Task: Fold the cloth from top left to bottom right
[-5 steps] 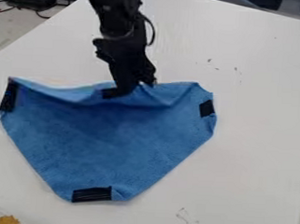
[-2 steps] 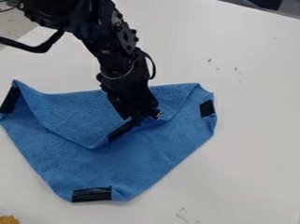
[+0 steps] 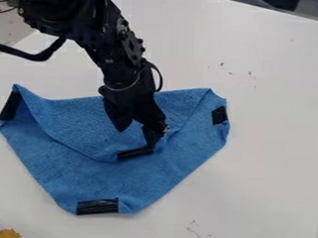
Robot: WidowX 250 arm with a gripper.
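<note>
The black gripper point(image 3: 136, 136) hangs over the middle of the blue cloth point(image 3: 113, 176), its two fingers spread apart. One finger's tip is at the right end of a black-taped corner point(image 3: 135, 152); whether it touches is hard to tell. That corner is turned down over the cloth's middle as a flap point(image 3: 89, 123), with a fold along the upper edge. Black tape also marks the left corner point(image 3: 11, 105), the right corner point(image 3: 219, 115) and the bottom corner point(image 3: 97, 206), all at the cloth's outer edge.
The cloth lies on a white table point(image 3: 273, 146). Dark cables are at the upper left, beyond the table's edge. A small yellow-orange object point(image 3: 9, 234) sits at the bottom left corner.
The gripper came down and to the right with the top corner, laying the flap over the cloth's middle. Its fingers have since opened, and the taped corner has settled lower.
</note>
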